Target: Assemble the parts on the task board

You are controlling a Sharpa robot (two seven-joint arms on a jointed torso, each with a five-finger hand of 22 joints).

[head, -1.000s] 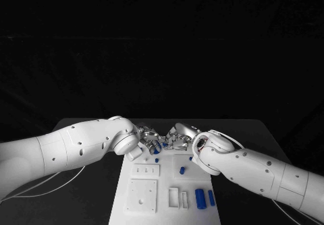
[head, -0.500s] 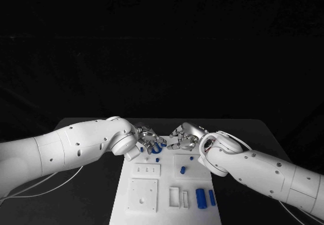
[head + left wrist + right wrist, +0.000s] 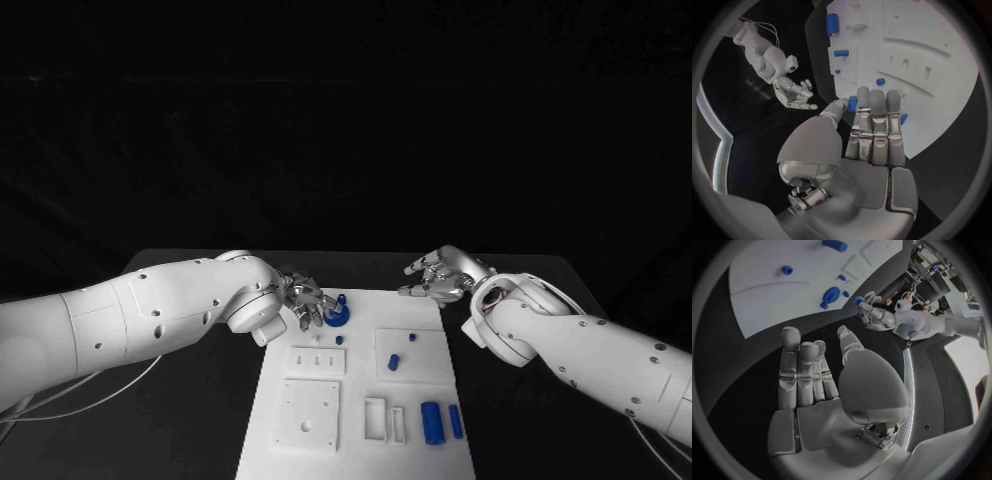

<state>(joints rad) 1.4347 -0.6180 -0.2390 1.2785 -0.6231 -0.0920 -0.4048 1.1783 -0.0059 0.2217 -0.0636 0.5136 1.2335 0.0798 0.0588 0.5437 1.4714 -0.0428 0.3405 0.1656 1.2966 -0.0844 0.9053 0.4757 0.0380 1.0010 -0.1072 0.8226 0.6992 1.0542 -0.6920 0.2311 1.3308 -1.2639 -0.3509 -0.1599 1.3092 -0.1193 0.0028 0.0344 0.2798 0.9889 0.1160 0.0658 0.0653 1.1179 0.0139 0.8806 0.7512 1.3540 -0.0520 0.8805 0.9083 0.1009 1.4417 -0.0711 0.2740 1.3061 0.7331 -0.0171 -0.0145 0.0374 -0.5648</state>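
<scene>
White task board (image 3: pixel 361 400) sits on my counter (image 3: pixel 188 420); left hand (image 3: pixel 306 297) holds a blue part (image 3: pixel 336 318); right hand (image 3: pixel 444 275) spread, holding nothing

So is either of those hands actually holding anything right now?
The right hand is open and holds nothing. The left hand holds a blue part between its fingertips, above the board.

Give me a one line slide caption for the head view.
Left hand holds a blue part above the task board; right hand hovers open.
</scene>
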